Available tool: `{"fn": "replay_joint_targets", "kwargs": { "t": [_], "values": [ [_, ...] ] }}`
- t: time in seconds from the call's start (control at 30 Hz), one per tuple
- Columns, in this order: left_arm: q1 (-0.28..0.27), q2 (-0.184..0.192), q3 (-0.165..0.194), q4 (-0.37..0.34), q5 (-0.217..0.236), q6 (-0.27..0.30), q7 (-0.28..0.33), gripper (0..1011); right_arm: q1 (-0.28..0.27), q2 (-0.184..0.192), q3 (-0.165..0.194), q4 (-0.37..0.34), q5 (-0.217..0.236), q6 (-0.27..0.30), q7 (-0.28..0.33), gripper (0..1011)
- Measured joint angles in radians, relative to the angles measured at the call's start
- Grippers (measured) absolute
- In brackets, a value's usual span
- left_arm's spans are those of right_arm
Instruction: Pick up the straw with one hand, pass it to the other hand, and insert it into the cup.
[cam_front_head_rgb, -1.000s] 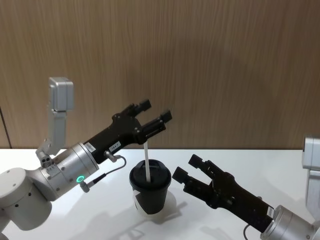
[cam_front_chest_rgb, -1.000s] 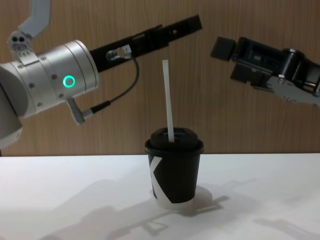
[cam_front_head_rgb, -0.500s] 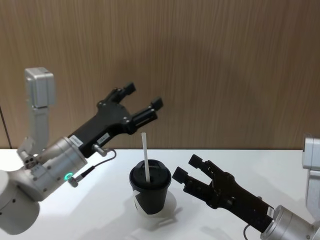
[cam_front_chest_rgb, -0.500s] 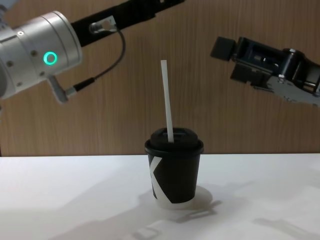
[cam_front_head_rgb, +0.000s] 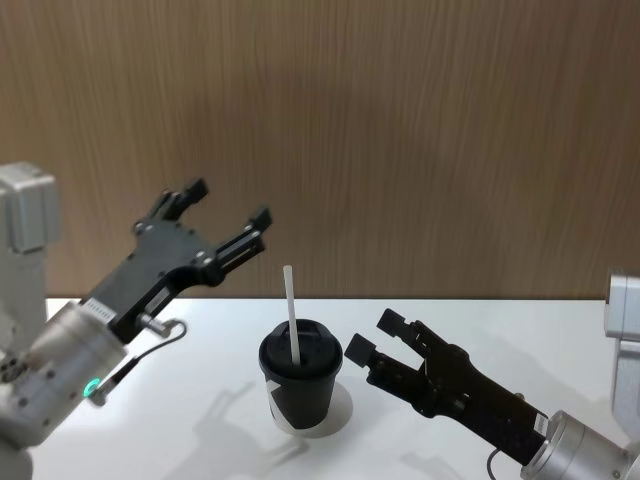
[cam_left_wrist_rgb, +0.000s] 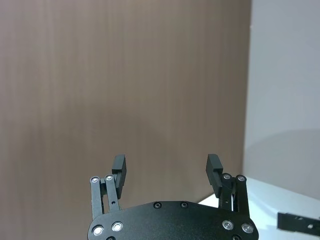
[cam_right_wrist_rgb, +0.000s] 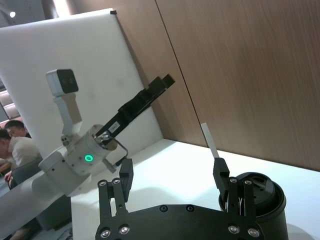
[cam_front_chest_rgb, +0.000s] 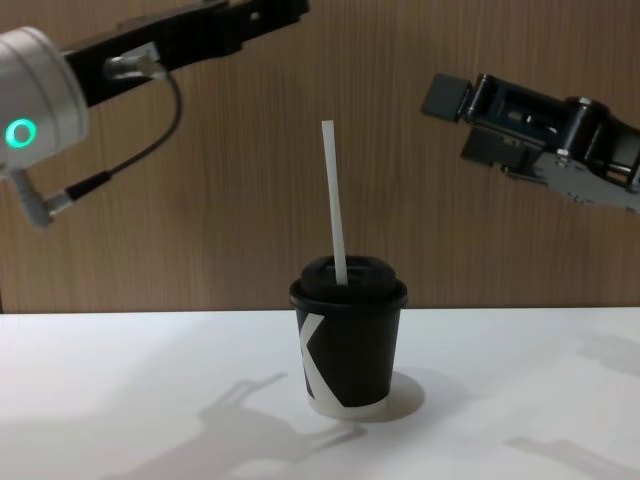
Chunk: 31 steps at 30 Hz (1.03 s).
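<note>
Now the straw stands in the lid of the cup, tilted slightly left, at mid table. Since a second ago the left pincer has drawn up and away to the left, fingers spread apart and empty, leaving the straw's top free. The right pincer has not moved: it hangs just right of the cup, fingers apart, touching nothing. Bare table lies on both sides.

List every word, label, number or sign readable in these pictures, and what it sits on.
No text can be read.
White angular mark on the cup: a graphic shape, cut off at the cup's edge, not a sure letter.
Small white label on the left gripper, near its silver wrist: print too small to read.
The straw carries no print.
</note>
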Motion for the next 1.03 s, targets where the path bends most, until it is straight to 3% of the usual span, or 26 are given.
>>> {"fn": "replay_joint_targets", "kwargs": {
  "t": [0.17,0.43,1.03],
  "values": [
    [0.073,0.021,-0.032,-0.054,0.032,-0.009,0.06,1003,0.0,0.0,0.0,0.0,0.0,0.0,0.0,1001],
    [0.137,0.039,-0.059,-0.1,0.06,-0.016,0.111,1003,0.0,0.0,0.0,0.0,0.0,0.0,0.0,1001],
    [0.193,0.055,-0.084,-0.14,0.084,-0.023,0.156,1003,0.0,0.0,0.0,0.0,0.0,0.0,0.0,1001]
  ]
}}
